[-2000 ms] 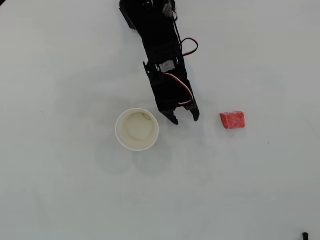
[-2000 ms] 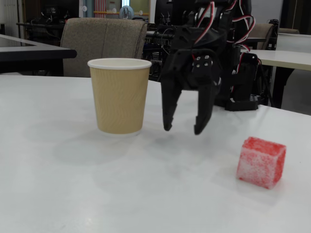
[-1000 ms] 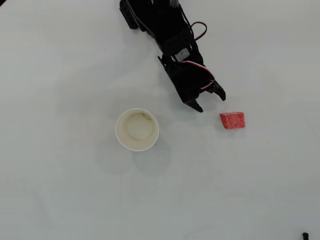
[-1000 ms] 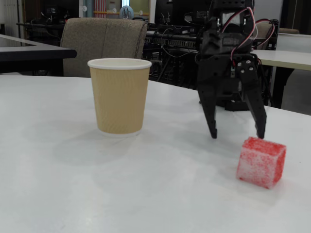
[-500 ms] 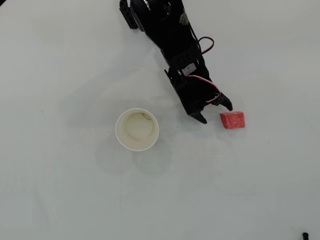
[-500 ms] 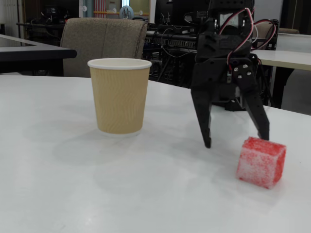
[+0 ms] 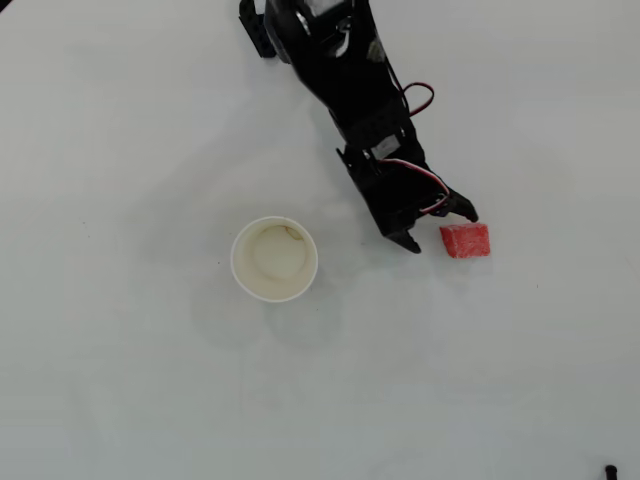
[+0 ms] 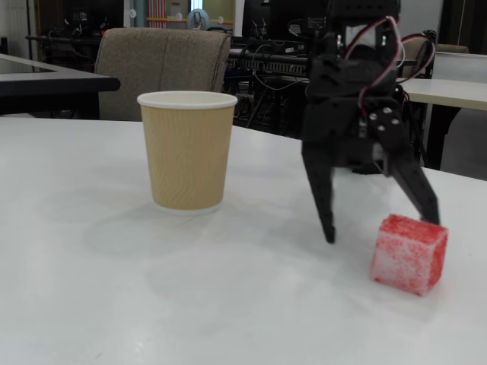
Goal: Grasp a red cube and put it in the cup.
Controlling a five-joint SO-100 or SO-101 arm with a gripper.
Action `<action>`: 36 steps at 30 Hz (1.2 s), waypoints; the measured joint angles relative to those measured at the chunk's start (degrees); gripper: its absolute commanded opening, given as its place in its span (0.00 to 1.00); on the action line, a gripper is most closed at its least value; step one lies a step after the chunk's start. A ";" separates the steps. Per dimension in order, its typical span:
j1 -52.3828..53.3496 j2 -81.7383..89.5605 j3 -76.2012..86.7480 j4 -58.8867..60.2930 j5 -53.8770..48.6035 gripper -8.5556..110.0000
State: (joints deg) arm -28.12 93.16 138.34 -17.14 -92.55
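In the overhead view, the black arm (image 7: 345, 75) reaches from the top edge at about 12 o'clock down toward 4 o'clock across the white worktop (image 7: 130, 380). Its pincer (image 7: 440, 228) is spread open, one fingertip at the top edge of the red cube (image 7: 465, 240), toward its right corner, the other pointing down to the cube's left, at about 9 o'clock from it. The cube lies flat on the worktop, not between the fingers but just past them on the 5 o'clock side. Red and white wires (image 7: 420, 180) loop along the wrist. The cup (image 7: 274, 259) stands upright, seen as a white ring with a cream inside, well apart from the cube at its 9 o'clock and nearer the middle of the worktop. A small dark object (image 7: 610, 471) sits at the bottom right corner.

In the fixed view, taken low along the worktop (image 8: 114, 304), the cup (image 8: 187, 150) shows a tan ribbed wall and white rim, at 9 o'clock from the pincer (image 8: 381, 230). The two black fingers hang apart, tips just above the surface; the right one (image 8: 417, 190) comes down at the cube's (image 8: 409, 253) top rear edge, and contact cannot be judged. The cube rests speckled red and white at the lower right. A padded chair (image 8: 163, 61) stands behind the worktop at 11 o'clock.
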 measured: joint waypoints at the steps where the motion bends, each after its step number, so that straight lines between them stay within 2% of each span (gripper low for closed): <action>1: -0.09 -0.88 -0.79 -0.18 0.00 0.35; 30: 0.26 -16.08 -15.64 -3.16 -0.09 0.35; 36: 0.26 -17.84 -18.02 -3.60 -0.09 0.33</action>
State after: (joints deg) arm -27.86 75.32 120.32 -20.74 -92.64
